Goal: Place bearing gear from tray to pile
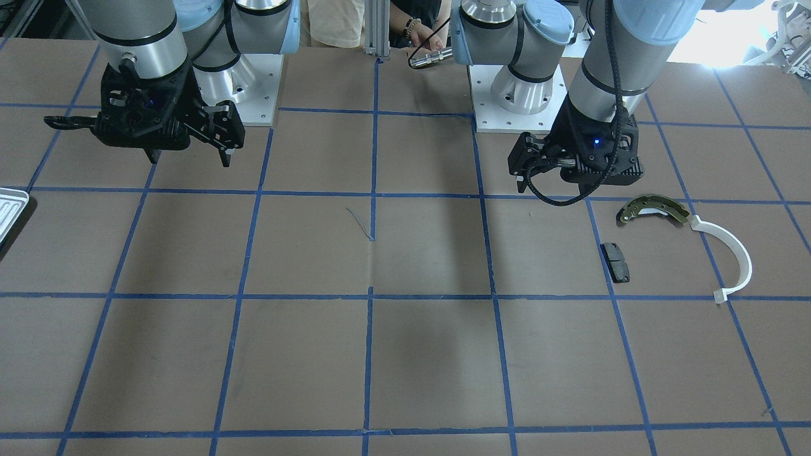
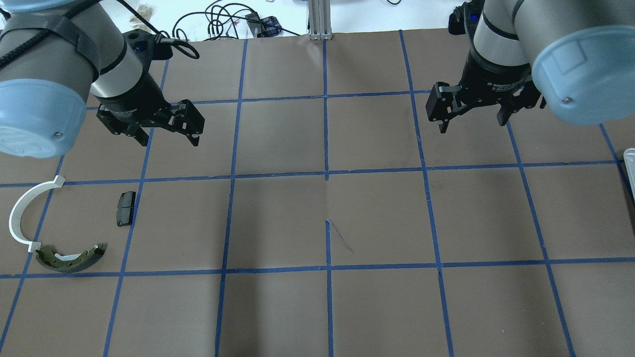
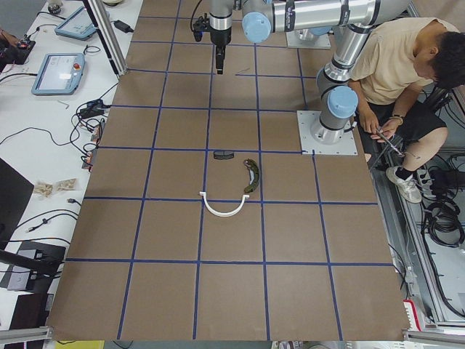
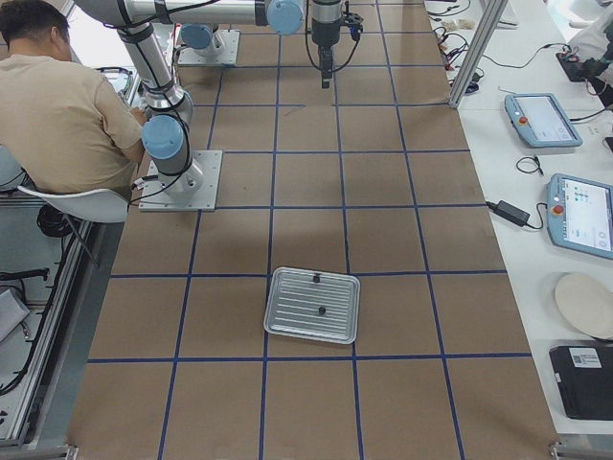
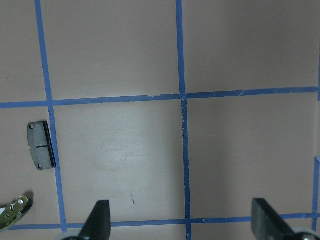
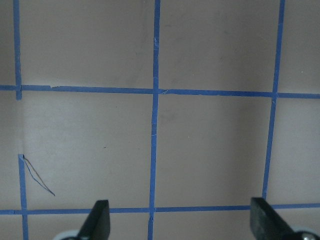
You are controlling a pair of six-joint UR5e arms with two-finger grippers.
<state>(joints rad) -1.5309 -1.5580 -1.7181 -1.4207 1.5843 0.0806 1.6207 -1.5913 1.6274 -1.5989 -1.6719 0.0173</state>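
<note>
The silvery ribbed tray (image 4: pixel 287 326) lies on the table at the robot's right end; only its corner shows in the front view (image 1: pixel 9 209) and the overhead view (image 2: pixel 630 161). Two small dark parts (image 4: pixel 322 310) lie on it, too small to identify. The pile is at the left end: an olive brake shoe (image 2: pixel 69 259), a white plastic arc (image 2: pixel 20 213) and a black pad (image 2: pixel 126 208). My left gripper (image 2: pixel 169 141) is open and empty, hanging above the table just behind the pad. My right gripper (image 2: pixel 471 125) is open and empty, well short of the tray.
An operator (image 3: pixel 399 65) sits behind the robot bases (image 1: pixel 519 101) with a tool in hand. A metal post (image 2: pixel 320 20) stands at the table's far edge. Tablets (image 4: pixel 575 211) and cables lie on the side benches. Blue tape (image 2: pixel 327 173) grids the brown table.
</note>
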